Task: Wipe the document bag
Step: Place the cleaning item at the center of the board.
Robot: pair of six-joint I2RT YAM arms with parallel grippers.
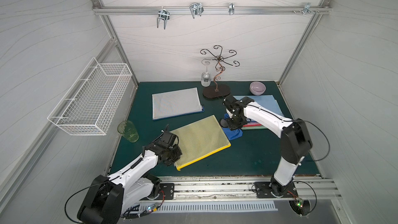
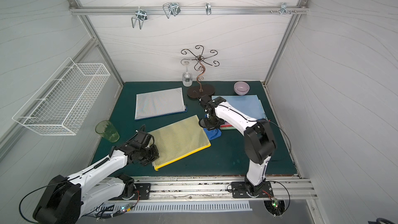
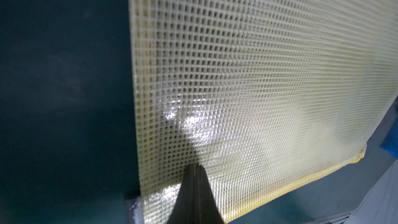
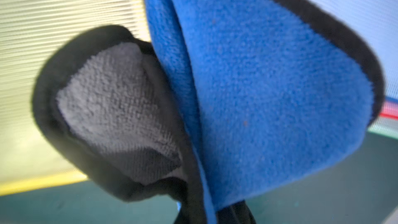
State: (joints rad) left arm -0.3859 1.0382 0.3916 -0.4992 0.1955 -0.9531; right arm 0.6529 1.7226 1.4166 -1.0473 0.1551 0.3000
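The document bag is a yellow mesh zip pouch lying flat and skewed in the middle of the green mat. My left gripper is shut, and its closed tips rest on the mesh at the bag's near left corner with nothing between them. My right gripper is shut on a blue cloth with a black hem and a grey underside. The cloth hangs at the bag's far right corner, and the yellow zip edge lies just beside it. The cloth hides the right fingertips.
A grey-blue pouch lies behind the bag. A green cup stands at the left. At the back are a scroll-wire rack with a hanging wine glass and a purple bowl. Blue folders lie under the right arm. A wire basket hangs on the left wall.
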